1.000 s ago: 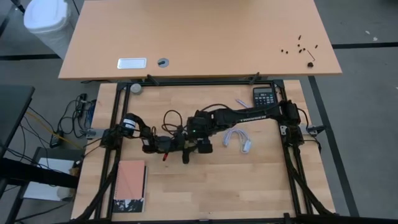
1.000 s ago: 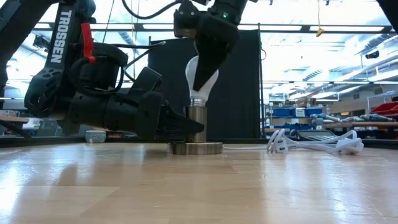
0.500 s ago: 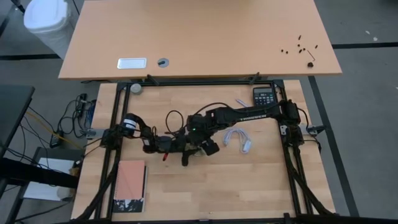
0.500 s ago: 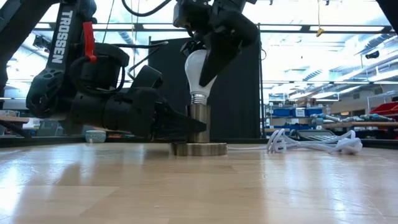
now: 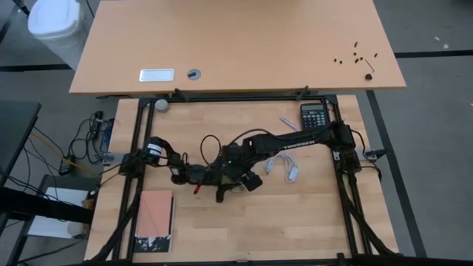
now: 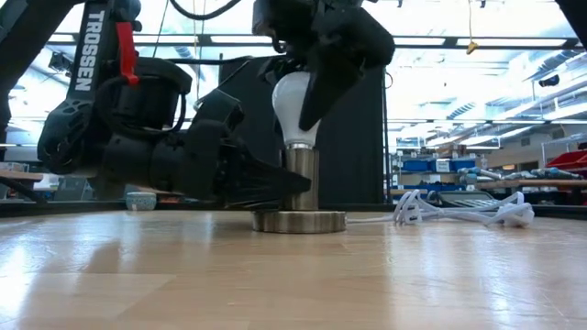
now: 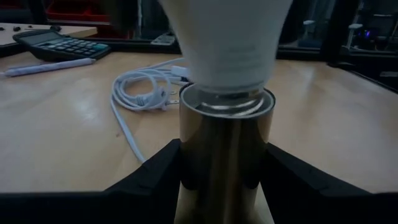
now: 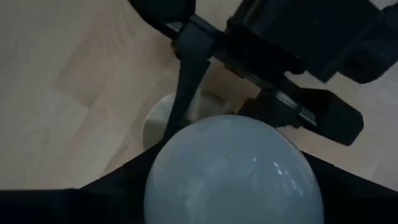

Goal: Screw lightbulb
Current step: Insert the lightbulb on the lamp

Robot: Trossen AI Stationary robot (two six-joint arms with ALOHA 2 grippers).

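Comparing with a second ago: the right gripper [image 6: 307, 92] has rolled round the lightbulb [image 6: 292, 108] it clasps, its body now swung rightward in the low view. Bulb sits base-down in the metal socket [image 6: 300, 179], which has shifted slightly right. The left gripper [image 6: 280, 183] pinches the socket's barrel just above its round foot. "TROSSEN" reads on the left arm [image 6: 92, 46]. White cord [image 6: 459, 211] lies nearby.
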